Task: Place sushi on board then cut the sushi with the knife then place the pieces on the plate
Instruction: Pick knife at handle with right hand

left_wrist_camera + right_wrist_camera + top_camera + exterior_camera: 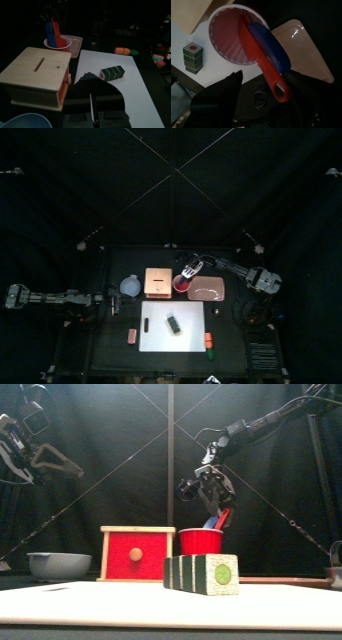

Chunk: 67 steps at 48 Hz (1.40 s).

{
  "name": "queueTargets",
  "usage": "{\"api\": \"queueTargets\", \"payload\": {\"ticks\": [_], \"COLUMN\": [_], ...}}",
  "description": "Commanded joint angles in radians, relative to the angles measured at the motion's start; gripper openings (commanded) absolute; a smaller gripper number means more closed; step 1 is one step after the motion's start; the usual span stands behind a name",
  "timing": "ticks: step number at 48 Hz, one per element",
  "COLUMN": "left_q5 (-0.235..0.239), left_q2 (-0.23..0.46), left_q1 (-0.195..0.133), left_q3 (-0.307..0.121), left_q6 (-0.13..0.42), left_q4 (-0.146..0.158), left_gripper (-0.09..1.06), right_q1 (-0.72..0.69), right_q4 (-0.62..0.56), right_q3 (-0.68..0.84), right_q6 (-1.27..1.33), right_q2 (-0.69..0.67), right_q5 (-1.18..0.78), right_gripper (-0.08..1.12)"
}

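A dark green sushi roll [174, 323] [201, 574] lies whole on the white cutting board [194, 308]. Behind the board stands the red cup [202, 541] [234, 37], holding a red knife [264, 65] and a blue knife [271, 47]. To its right lies the pink tray [207, 288] [308, 50]. My right gripper [195, 265] [266, 76] hangs open just above the cup, with the knife handles between its jaws and untouched. At the table's left, my left gripper [118, 304] [89, 77] is shut and holds nothing, pointing toward the board.
A wooden box with a red drawer front [159, 281] [138, 554] stands left of the cup, and a blue-grey bowl [130, 285] [59, 564] left of that. Small toy foods [131, 335] [210, 340] lie beside the board's front corners.
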Motion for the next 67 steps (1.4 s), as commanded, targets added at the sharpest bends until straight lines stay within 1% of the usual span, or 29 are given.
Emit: {"api": "queueTargets", "payload": {"ticks": [1, 18, 22, 39, 67], "left_q5": [-0.005, -0.005, -0.005, -0.005, -0.005], "left_q2": [0.003, 0.003, 0.003, 0.003, 0.003], "left_q1": [0.003, 0.003, 0.003, 0.003, 0.003], "left_q3": [-0.011, -0.008, -0.008, -0.003, 0.002], "left_q6": [0.000, -0.002, 0.000, -0.002, -0.002], "left_q4": [-0.002, -0.002, 0.000, 0.000, -0.002], "left_gripper": [-0.03, -0.03, -0.03, -0.03, -0.03], "right_q1": [0.000, -0.002, -0.002, -0.003, 0.003], "right_q4": [0.006, 0.002, 0.002, 0.006, 0.011], "right_q3": [-0.028, -0.031, -0.035, -0.058, -0.061], "right_q6": [-0.002, -0.002, -0.002, -0.002, 0.000], "right_q2": [-0.017, -0.006, 0.000, 0.018, 0.023], "right_q5": [0.011, 0.014, 0.011, 0.012, 0.040], "right_gripper": [0.93, 0.93, 0.91, 0.71, 0.68]}}
